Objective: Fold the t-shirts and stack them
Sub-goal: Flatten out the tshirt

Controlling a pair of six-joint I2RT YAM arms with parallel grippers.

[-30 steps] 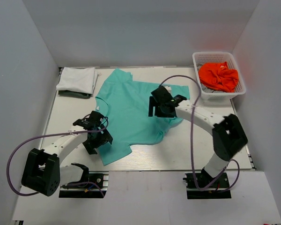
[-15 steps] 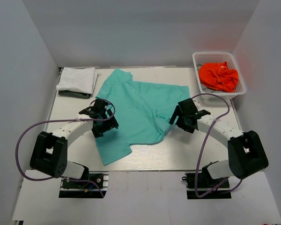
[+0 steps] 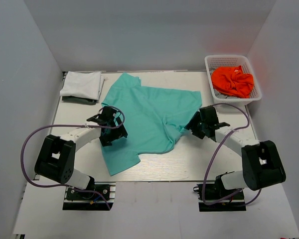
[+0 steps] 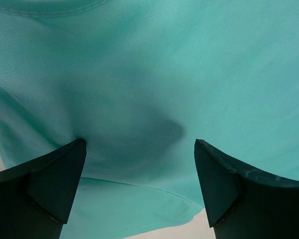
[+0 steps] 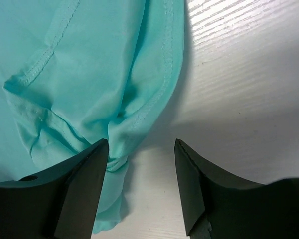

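Observation:
A teal t-shirt [image 3: 149, 114] lies spread flat mid-table, rumpled along its right edge [image 5: 124, 119]. My left gripper [image 3: 114, 132] hovers open over the shirt's left side; teal cloth [image 4: 154, 74] fills its wrist view and a hem runs between the fingers [image 4: 50, 184]. My right gripper [image 3: 194, 125] is closing at the shirt's right edge. The bunched hem lies against its left finger [image 5: 79, 189], with bare table in the rest of the gap. A folded white t-shirt [image 3: 82, 83] rests on a dark one [image 3: 78, 100] at the back left. An orange t-shirt [image 3: 232, 80] sits in the basket.
A white mesh basket [image 3: 254, 95] stands at the back right corner, beside the right wall. Grey walls enclose the white table [image 3: 214, 159] on three sides. Purple cables loop from both arms over the near part of the table.
The right gripper has left the middle of the teal shirt and come down at its right edge. The left gripper has moved up along the shirt's left side.

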